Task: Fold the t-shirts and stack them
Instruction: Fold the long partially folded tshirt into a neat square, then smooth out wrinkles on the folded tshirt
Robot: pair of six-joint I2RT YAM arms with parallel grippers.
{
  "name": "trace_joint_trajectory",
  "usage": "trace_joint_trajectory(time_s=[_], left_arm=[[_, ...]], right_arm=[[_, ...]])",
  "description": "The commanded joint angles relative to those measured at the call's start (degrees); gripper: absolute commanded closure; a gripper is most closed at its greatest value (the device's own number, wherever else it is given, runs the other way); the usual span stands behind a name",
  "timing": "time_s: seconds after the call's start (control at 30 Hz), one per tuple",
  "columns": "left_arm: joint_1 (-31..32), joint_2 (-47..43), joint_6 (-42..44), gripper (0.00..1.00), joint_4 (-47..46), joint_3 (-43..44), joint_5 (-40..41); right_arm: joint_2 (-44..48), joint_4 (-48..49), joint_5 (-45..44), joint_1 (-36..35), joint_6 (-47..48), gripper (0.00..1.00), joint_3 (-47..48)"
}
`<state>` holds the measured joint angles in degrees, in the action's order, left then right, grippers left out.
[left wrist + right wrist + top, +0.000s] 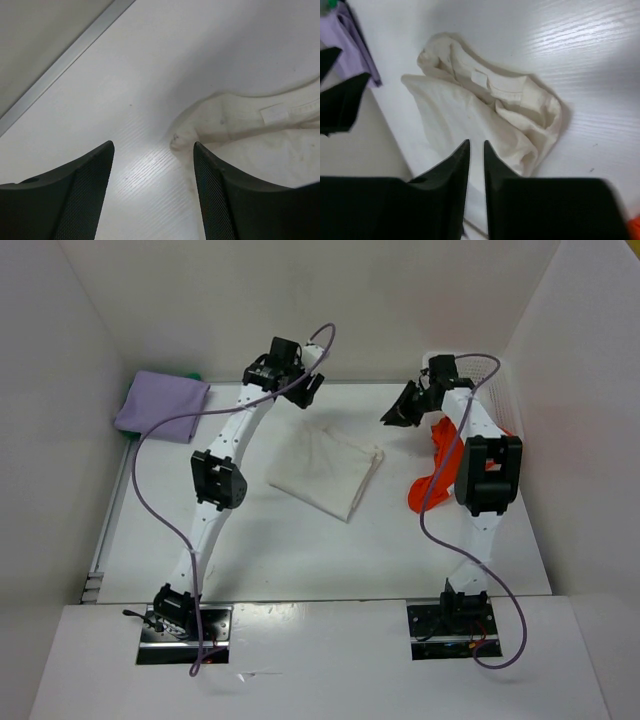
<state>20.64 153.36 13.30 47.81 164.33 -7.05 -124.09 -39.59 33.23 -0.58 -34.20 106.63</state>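
The white t-shirt lies partly folded mid-table, its collar and label toward the back. My left gripper hovers open over bare table just past the shirt's back-left corner, with the white shirt's collar beside its right finger. My right gripper hangs above the shirt's back-right side, its jaws almost together with nothing between them. The lavender t-shirt lies folded at the back left, on top of the green t-shirt, of which only an edge shows. The orange-red t-shirt lies crumpled under the right arm.
A white mesh basket stands at the back right against the wall. White walls enclose the table on three sides. A metal strip runs along the table's edge near the left gripper.
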Motion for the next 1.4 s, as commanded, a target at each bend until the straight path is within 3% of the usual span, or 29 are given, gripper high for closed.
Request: trace_joint_trajectory(time_s=[0.0, 0.03, 0.07, 0.2, 0.3, 0.43, 0.6, 0.87, 1.1, 1.17, 1.37], left_arm=[[-0.78, -2.98, 0.05, 0.28, 4.38, 2.75, -0.05], [-1.39, -3.59, 1.71, 0.28, 7.61, 3.44, -2.33], [-1.4, -3.59, 2.43, 0.28, 9.39, 5.19, -6.71], [-1.4, 1.23, 8.92, 0.3, 21.4, 15.37, -17.37], [-0.09, 2.9, 13.32, 0.37, 23.98, 14.61, -19.14], [0.45, 5.89, 14.3, 0.37, 24.18, 15.32, -16.69], [-0.95, 9.84, 8.85, 0.34, 19.86, 15.32, -10.64], [-3.06, 13.28, 6.48, 0.3, 19.16, 15.32, -3.59], [-5.52, 2.59, 5.42, 0.19, 19.5, 15.32, -7.62], [-5.53, -1.29, 6.38, 0.18, 23.01, 15.32, -11.38], [-5.53, -31.65, 7.79, 0.03, 24.18, 9.87, -21.07]], right_arm=[[9.45, 1.36, -8.61, -4.6, 2.29, 0.8, -0.97], [10.88, 1.88, -9.41, -5.48, 2.29, 0.94, -3.16], [12.02, 2.67, -9.42, -6.18, 2.29, 0.99, -7.53], [12.3, 3.21, -8.1, -10.13, 0.18, 1.0, -12.93], [10.29, 2.6, -10.81, -12.25, 0.7, 1.0, -13.55], [6.77, 1.36, -15.03, -12.78, 0.71, 1.0, -12.42], [3.6, 1.36, -20.04, -10.06, -0.43, 1.0, -11.19], [0.77, -1.8, -23.13, -8.3, 1.93, 1.0, -7.49], [9.37, -6.01, -26.9, -8.91, 4.66, 1.0, -5.29], [12.46, -6.98, -27.43, -8.91, 5.37, 0.94, -5.99], [27.66, -13.05, -33.31, -12.42, 7.21, 0.87, -8.8]])
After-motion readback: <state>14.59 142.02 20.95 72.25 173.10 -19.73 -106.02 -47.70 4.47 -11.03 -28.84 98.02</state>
